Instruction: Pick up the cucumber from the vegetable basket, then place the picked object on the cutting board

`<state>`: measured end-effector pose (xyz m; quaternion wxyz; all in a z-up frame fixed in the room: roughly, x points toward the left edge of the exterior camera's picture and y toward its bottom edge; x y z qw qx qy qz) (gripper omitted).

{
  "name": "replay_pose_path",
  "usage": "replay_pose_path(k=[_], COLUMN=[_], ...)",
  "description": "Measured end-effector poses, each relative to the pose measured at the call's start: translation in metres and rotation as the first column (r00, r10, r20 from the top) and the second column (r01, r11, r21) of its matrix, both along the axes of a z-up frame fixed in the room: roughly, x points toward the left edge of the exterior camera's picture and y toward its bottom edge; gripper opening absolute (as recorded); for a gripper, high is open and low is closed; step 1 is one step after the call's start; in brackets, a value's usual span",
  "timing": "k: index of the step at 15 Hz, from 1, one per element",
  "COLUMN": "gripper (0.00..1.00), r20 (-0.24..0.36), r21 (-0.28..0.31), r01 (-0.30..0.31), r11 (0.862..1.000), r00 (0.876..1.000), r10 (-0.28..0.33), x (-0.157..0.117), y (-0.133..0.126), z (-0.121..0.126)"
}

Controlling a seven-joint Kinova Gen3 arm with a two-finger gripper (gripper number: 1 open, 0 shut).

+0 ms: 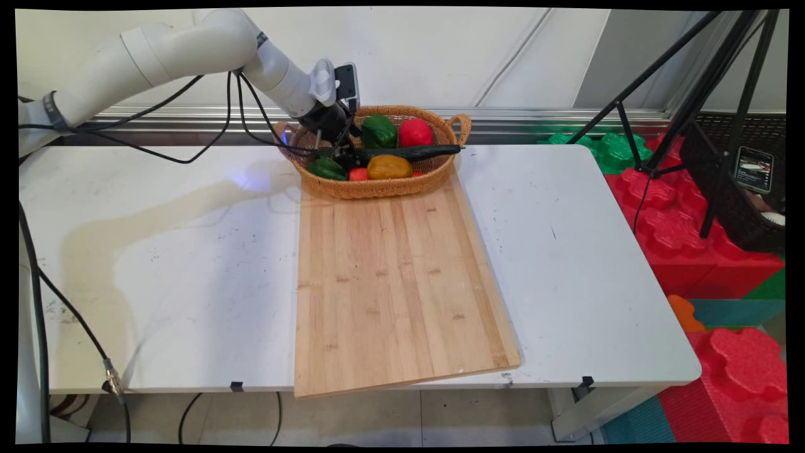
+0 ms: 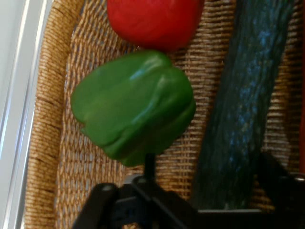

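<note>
The white tabletop (image 1: 566, 251) carries a bamboo cutting board (image 1: 396, 277) whose far end touches the wicker basket (image 1: 377, 189); inside the basket lie a long dark cucumber (image 1: 415, 151), a green pepper (image 1: 378, 131), a red pepper (image 1: 415, 132) and a yellow pepper (image 1: 389, 167); the cucumber runs lengthwise through the basket's middle, its tip over the right rim, the green and red peppers behind it, the yellow one in front. The cucumber looks light, stiff and bumpy-skinned, likely to swing if pinched at one end, so a hold nearer its middle seems safer. The claw (image 1: 339, 148) is down in the basket's left end at the cucumber's near end, just beside the green pepper; I cannot tell whether it is open or clamped on the cucumber.
</note>
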<state>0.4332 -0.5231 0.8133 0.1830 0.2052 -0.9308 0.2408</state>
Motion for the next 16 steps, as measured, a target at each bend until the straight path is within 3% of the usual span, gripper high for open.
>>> replay_pose_path(k=[11, 16], gripper=[0.0, 0.0], r20=[0.007, -0.005], r21=[-0.021, -0.052], r01=[0.003, 0.005], r11=[1.0, 0.999], r00=[1.0, 1.0], r10=[-0.003, -0.005], x=[0.002, 0.005], y=[0.005, 0.016], z=[0.002, 0.015])
